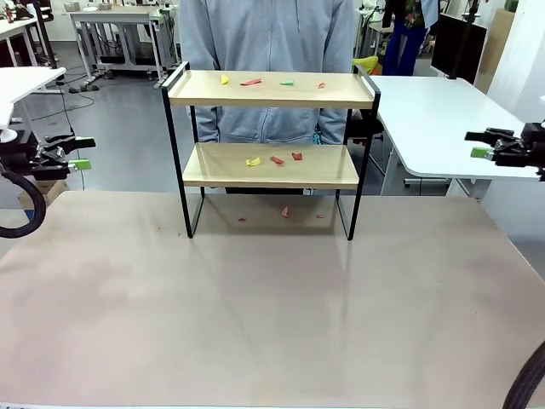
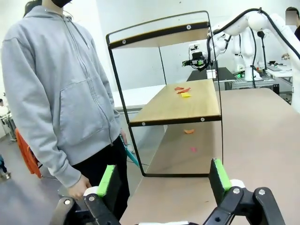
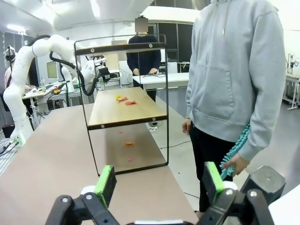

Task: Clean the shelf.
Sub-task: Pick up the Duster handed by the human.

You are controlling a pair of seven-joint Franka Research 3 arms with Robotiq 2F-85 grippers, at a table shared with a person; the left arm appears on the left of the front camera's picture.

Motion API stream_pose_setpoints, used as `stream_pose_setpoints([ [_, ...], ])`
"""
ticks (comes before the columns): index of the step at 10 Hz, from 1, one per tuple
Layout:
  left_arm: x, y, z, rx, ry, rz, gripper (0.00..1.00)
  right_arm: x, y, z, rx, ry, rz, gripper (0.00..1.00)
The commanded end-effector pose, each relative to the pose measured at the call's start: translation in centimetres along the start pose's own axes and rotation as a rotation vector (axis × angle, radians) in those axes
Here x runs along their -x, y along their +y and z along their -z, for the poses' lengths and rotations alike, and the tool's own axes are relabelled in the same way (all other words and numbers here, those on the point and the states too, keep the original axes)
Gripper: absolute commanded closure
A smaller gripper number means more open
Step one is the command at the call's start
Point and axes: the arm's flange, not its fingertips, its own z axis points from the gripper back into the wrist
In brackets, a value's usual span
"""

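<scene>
The shelf (image 1: 271, 89) stands at the far middle of the table, two light wooden boards in a thin black frame. Small red, yellow and green scraps (image 1: 251, 83) lie on its top board, more scraps (image 1: 274, 159) on the lower board, and a few (image 1: 285, 211) on the table beneath it. My left gripper (image 1: 75, 153) hangs open at the left edge, well clear of the shelf. My right gripper (image 1: 484, 145) hangs open at the right edge. The left wrist view shows the shelf (image 2: 178, 105) end-on past open fingers (image 2: 107, 180). The right wrist view shows the shelf (image 3: 123, 112) past open fingers (image 3: 212, 180).
A person in a grey hoodie (image 1: 268, 51) stands behind the shelf, holding a teal duster (image 3: 236, 150) low in one hand. A white side table (image 1: 443, 119) stands at the right. The wide beige table (image 1: 272, 315) spreads in front of the shelf.
</scene>
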Motion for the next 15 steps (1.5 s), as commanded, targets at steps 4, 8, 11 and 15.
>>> stream_pose_setpoints([
  [4,1.2,0.3,0.0,0.065,-0.076,-0.081,0.0,2.0,-0.6,0.2,0.029,0.022,-0.038,0.0],
  [8,-0.4,0.2,-0.7,0.114,-0.131,-0.133,0.0,-0.2,0.1,0.4,0.022,0.032,-0.057,0.0],
  [11,-1.4,0.0,-1.0,0.128,-0.136,-0.139,0.0,-1.5,0.5,0.3,0.036,0.036,-0.076,0.0],
  [15,-0.8,-0.1,-0.9,0.107,-0.13,-0.124,0.0,-1.5,-0.3,-0.1,0.019,0.02,-0.062,0.0],
])
